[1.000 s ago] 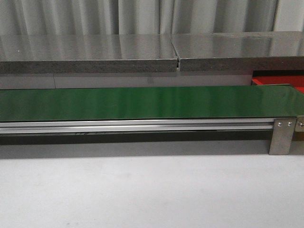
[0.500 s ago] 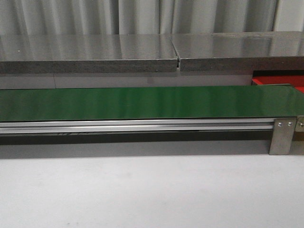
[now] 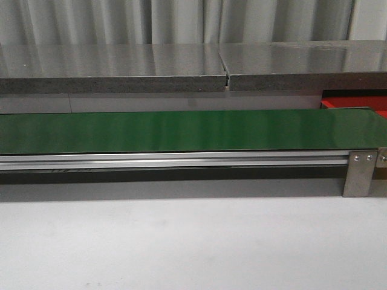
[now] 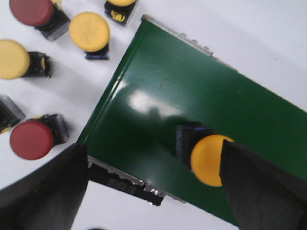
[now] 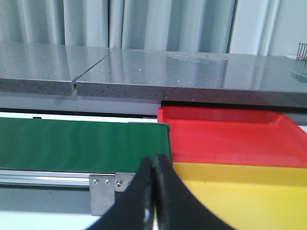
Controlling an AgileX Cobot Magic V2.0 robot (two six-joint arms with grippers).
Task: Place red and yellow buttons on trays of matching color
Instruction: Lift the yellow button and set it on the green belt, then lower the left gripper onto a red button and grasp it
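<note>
— Two arms; how do the pincers stand?

— Left pincer (image 4: 153,191) is spread wide above the green belt (image 4: 158,110), a yellow button (image 4: 208,159) lying on the belt between its fingers (image 4: 45,191), untouched. Right pincer (image 5: 154,165) is pressed together, pinching nothing.

— And the rest?

— Beside the belt's end, on the white surface (image 4: 76,91), lie more buttons: a red button (image 4: 32,140) nearest. Red tray (image 5: 230,134) sits just past the belt, touching the yellow tray (image 5: 240,191).
</note>
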